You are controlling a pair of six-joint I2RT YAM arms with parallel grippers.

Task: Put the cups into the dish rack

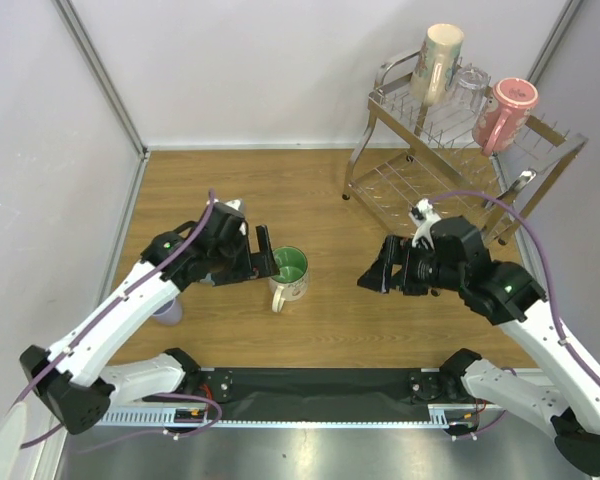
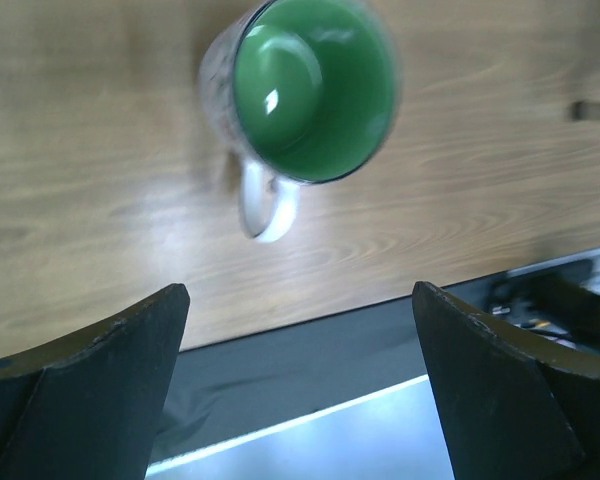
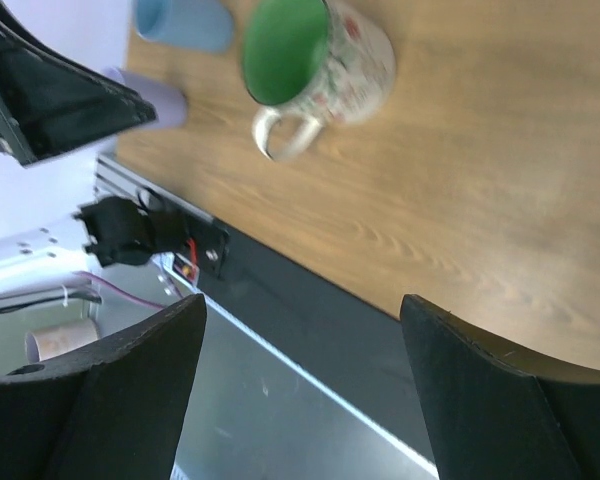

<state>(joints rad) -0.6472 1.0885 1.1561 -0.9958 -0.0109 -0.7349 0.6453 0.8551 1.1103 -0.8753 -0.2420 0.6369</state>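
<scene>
The white mug with green inside (image 1: pixel 289 272) stands upright on the wooden table, handle toward the near edge. It also shows in the left wrist view (image 2: pixel 310 90) and the right wrist view (image 3: pixel 320 60). My left gripper (image 1: pixel 263 255) is open and empty just left of it (image 2: pixel 300 300). My right gripper (image 1: pixel 375 275) is open and empty, apart to its right (image 3: pixel 300 310). The dish rack (image 1: pixel 460 150) stands at the far right, holding the beige mug (image 1: pixel 440 60), clear glass (image 1: pixel 470 85) and pink mug (image 1: pixel 508 112) on its top tier. The lavender tumbler (image 1: pixel 167 310) sits under my left arm. The light-blue tumbler (image 3: pixel 185 20) stands beside it.
White walls close in the table at the left and back. A black mat (image 1: pixel 320 385) and metal rail run along the near edge between the arm bases. The rack's lower tier (image 1: pixel 410 190) holds no cups.
</scene>
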